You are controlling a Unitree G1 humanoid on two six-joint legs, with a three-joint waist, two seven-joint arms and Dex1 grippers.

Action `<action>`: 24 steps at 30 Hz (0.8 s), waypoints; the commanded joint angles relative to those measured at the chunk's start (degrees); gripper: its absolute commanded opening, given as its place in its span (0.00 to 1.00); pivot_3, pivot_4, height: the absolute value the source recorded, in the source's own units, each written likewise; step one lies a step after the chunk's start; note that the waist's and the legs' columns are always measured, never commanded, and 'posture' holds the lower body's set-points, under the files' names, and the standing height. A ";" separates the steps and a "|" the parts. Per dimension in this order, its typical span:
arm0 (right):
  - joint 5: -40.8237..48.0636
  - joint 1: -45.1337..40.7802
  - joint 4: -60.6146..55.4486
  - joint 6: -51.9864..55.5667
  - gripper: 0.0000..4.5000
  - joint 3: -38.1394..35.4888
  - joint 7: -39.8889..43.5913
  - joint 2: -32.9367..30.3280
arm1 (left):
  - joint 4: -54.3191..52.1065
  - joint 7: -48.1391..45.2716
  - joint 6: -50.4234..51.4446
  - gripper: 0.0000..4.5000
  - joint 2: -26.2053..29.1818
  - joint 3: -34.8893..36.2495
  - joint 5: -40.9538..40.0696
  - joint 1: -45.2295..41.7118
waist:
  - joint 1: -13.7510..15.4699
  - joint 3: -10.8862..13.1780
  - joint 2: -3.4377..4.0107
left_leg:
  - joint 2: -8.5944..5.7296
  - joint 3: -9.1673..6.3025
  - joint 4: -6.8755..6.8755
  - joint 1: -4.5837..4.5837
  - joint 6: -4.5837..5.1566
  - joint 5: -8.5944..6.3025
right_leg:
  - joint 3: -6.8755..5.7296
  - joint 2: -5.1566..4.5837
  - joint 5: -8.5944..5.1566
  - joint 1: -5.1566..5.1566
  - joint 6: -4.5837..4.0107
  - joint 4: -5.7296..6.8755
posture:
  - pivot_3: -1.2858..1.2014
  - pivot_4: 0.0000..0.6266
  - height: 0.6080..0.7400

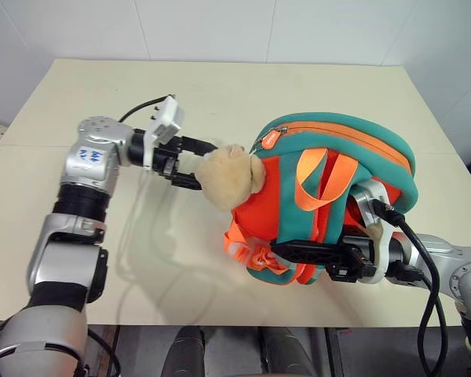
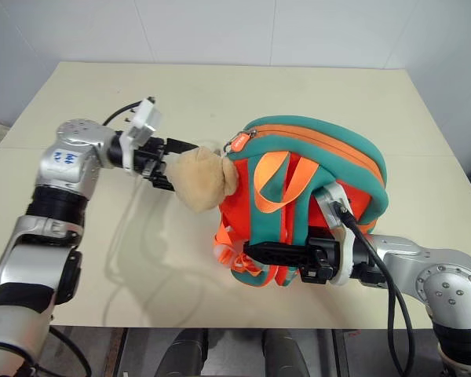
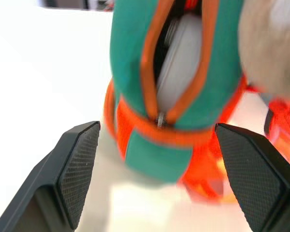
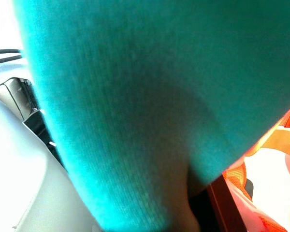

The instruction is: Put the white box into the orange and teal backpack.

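The backpack (image 1: 330,196) stands on the table (image 1: 220,94), propped up, its zipper arching along the top. In the left wrist view the zipper mouth gapes as a narrow slit, and the box (image 3: 181,63) sits inside it: a smooth, pale, rounded-edged surface showing between the two orange zipper bands. No part of the box shows outside the bag.

The bag is a soft rounded dome of padded fabric, bright orange on its body with broad teal trim around the edge and a thin orange band following the zipper. Flat woven orange straps (image 1: 322,177) loop over its near face and bunch in folds at its lower corner. A small orange pull tab hangs at the zipper's end. A tan plush toy (image 1: 229,174), fuzzy and round, hangs off the bag's side toward the left arm.

The left gripper (image 1: 195,163) hovers just beside the toy, its two black fingers spread wide with nothing between them; their inner pads (image 3: 79,176) carry a fine diamond-knurled texture.

The right gripper (image 1: 298,253) reaches in low across the bag's near side, its long black fingers together and pressed into the straps and teal edge at the base; what exactly they pinch cannot be told.

The table is matte, cream and flat.
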 commanded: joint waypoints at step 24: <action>-1.82 -0.73 0.44 -0.05 0.00 0.81 1.17 1.72 | -27.23 0.64 15.59 0.63 0.89 0.77 -13.62 6.06 | -0.08 0.00 0.00 | 0.01 0.00 0.05 0.04 0.00 0.00 | -0.01 0.01 -0.01 0.05 -0.02 0.01 | 0.52 0.24 1.00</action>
